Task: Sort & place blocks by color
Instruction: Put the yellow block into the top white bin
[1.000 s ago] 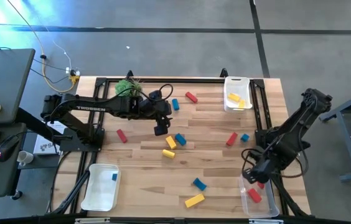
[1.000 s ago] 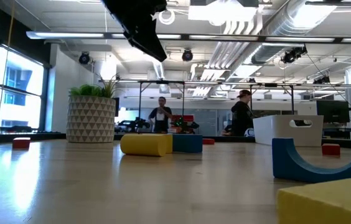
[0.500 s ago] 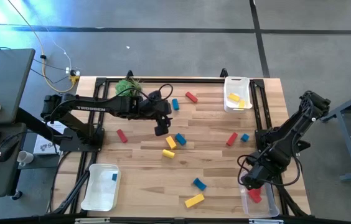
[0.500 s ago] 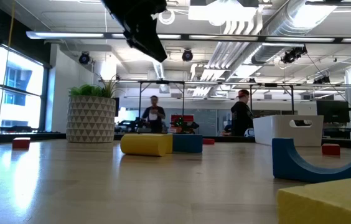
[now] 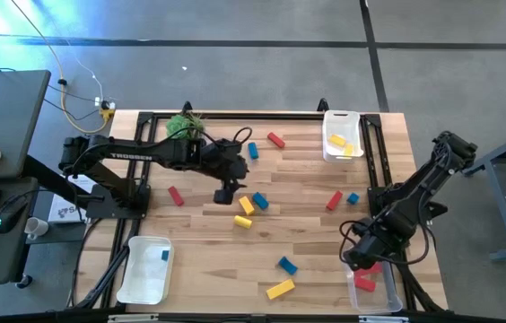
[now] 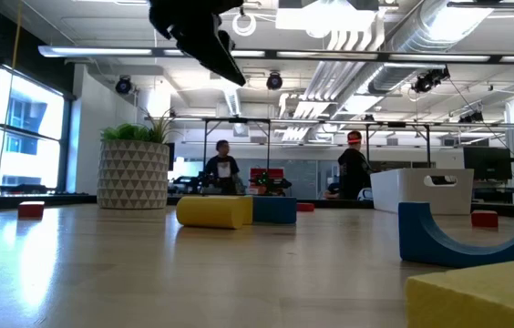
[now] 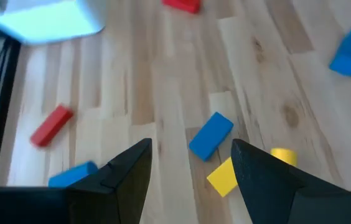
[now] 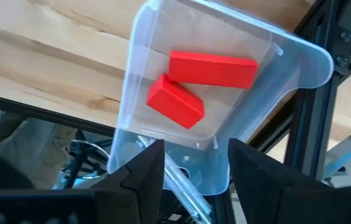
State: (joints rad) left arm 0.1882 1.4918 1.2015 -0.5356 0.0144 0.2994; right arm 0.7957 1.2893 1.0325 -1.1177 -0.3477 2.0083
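Note:
Red, blue and yellow blocks lie scattered on the wooden table. My left gripper (image 5: 226, 193) (image 7: 191, 180) hangs open above the table's middle, with a blue block (image 7: 211, 135), a yellow block (image 7: 223, 176) and a yellow cylinder (image 7: 282, 155) lying on the wood just ahead of it. My right gripper (image 5: 359, 260) (image 8: 191, 180) stands open above the far end of the clear tray (image 8: 139, 37) at the near right corner. Two red blocks (image 8: 211, 68) (image 8: 175, 102) lie on the tray's floor. Neither gripper has anything between its fingers.
A white tray (image 5: 341, 117) at the far right holds yellow blocks; another white tray (image 5: 141, 278) at the near left holds a blue block. A potted plant (image 5: 184, 126) stands at the far left. More blocks: red (image 5: 175, 196), red (image 5: 334, 200), blue (image 5: 286, 265), yellow (image 5: 280, 289).
My right gripper has shifted a little toward the table's near edge and down over the clear tray, where two red blocks now lie. My left gripper has moved slightly toward the table's near edge and rolled at the wrist.

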